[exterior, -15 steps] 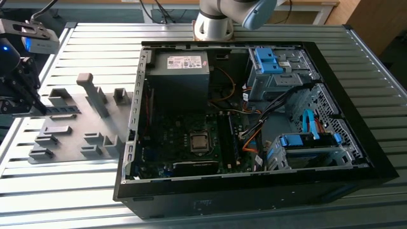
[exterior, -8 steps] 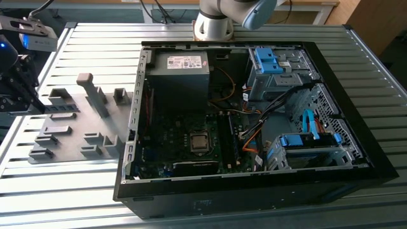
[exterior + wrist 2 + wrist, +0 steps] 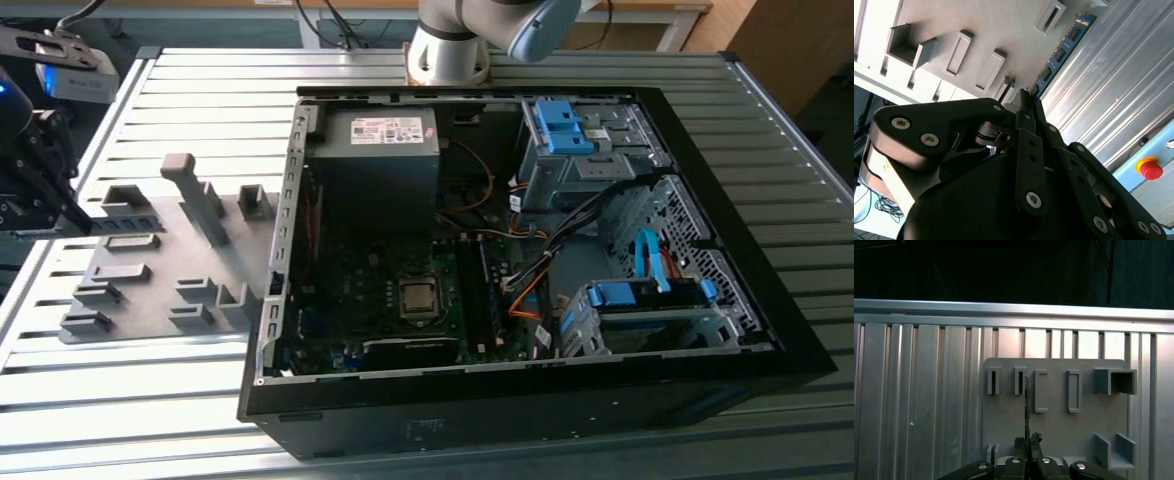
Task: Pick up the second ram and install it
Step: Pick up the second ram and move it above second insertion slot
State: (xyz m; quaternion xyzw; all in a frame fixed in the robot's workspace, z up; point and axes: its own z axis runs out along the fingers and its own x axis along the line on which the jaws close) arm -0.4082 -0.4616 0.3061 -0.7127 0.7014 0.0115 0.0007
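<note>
1. Gripper (image 3: 1025, 100), second wrist view: black fingers (image 3: 1026, 142) drawn together, clamped on the ram stick (image 3: 1059, 52) near one end.
2. Ram stick: thin, flat, dark, with a row of black chips along the visible face and a small blue-white label at the free end. Held straight out from the fingertips, alongside the edge of the grey holder plate (image 3: 969, 30).
3. First wrist view: ram stick (image 3: 1026, 400) seen edge-on as a thin dark line running out from the gripper (image 3: 1027, 444), in front of the holder plate (image 3: 1054, 420), lined up between two of the plate's slot blocks.
4. Cannot tell whether held clear of the plate or touching it.
5. Exterior view: gripper at the far left edge of the frame, about mid-height, over the slatted metal table (image 3: 187, 90) and just beside the holder plate (image 3: 147, 265).
6. Holder plate: flat, grey, left of centre in the frame, carrying several raised blocks and slots plus one tall post (image 3: 200, 205). Set just beside the computer case (image 3: 534, 410).
7. Computer case: black, lying on its side, open, filling the centre and right of the frame, well apart from the ram stick. Inside:
   - power supply box (image 3: 380, 140), upper left
   - processor socket (image 3: 419, 297), lower centre
   - blue drive bracket (image 3: 561, 125), upper right
8. Arm base (image 3: 447, 55) at top centre of the frame, behind the case.
9. Red button (image 3: 1152, 169) on a pale blue surface beyond the table edge, second wrist view.
</note>
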